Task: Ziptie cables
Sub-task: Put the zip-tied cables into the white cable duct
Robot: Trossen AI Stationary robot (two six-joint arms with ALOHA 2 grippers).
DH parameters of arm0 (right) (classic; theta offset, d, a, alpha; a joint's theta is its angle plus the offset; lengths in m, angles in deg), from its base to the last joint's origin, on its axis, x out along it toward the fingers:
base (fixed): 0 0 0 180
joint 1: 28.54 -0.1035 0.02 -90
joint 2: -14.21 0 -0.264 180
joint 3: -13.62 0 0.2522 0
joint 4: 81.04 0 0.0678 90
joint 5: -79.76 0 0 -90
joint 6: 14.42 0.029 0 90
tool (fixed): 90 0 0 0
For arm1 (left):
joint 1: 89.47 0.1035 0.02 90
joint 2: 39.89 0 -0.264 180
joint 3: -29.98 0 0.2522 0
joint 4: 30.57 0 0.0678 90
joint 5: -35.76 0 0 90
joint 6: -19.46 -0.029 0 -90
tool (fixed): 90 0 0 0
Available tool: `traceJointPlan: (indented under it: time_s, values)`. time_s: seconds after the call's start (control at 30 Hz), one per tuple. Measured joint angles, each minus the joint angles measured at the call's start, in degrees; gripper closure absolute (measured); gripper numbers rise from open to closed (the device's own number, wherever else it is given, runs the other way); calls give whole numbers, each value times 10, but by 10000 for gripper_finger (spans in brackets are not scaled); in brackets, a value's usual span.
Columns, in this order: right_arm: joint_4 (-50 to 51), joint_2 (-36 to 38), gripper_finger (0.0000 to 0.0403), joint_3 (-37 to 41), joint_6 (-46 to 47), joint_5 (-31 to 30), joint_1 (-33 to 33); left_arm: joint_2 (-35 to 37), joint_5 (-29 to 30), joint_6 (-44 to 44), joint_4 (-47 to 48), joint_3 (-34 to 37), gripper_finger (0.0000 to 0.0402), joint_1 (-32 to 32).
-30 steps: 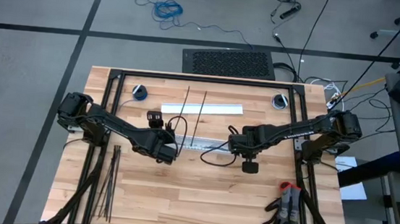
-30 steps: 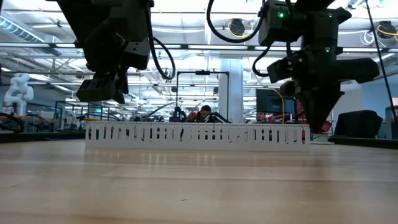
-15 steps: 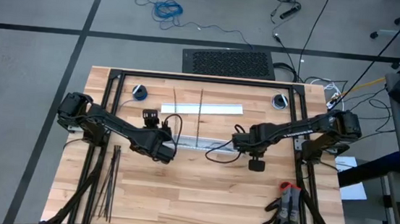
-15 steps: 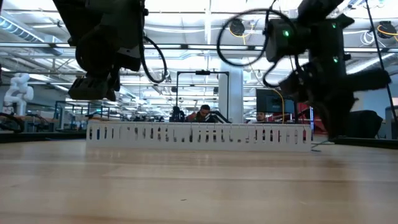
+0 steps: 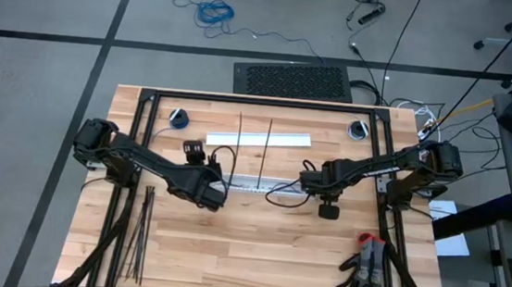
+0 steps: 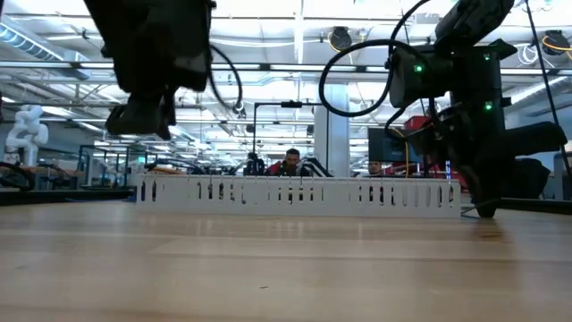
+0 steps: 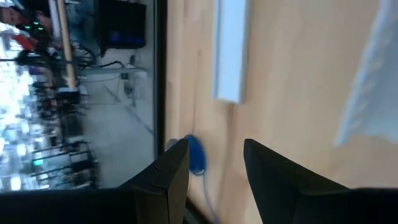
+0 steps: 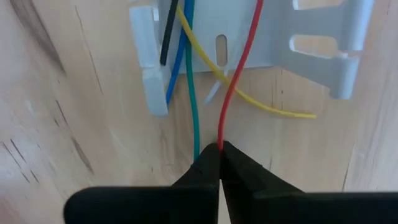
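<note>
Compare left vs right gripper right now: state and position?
Left gripper is open with nothing between its fingers; right gripper is shut on the red wire. Left hangs above the table near the white channel's left end; right sits low at its right end. Both are dark, two-fingered.

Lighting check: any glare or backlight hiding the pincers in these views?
Low view: bright ceiling lights backlight the scene, so the left pincer reads as a silhouette. Right wrist view: even light, right pincer plainly shut on the red wire. High view: even, only faint shadows on the table.
</note>
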Motion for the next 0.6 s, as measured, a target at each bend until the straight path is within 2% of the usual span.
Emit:
traceJointPlan:
  time_s: [0.07,0.2,0.27,0.43,0.6]
  values:
    - [1,0,403,0,-1,0,0,0,-24,31,-2,-23,249,-5]
    - [1,0,403,0,2,0,0,0,-160,143,-2,-55,249,-7]
    - [1,0,403,0,2,0,-1,0,-199,200,-1,-56,249,-16]
    - [-6,0,403,0,-4,0,-1,0,-212,282,-5,-55,249,-44]
    - [-21,0,403,0,-12,0,-1,0,-205,312,-71,-51,249,-51]
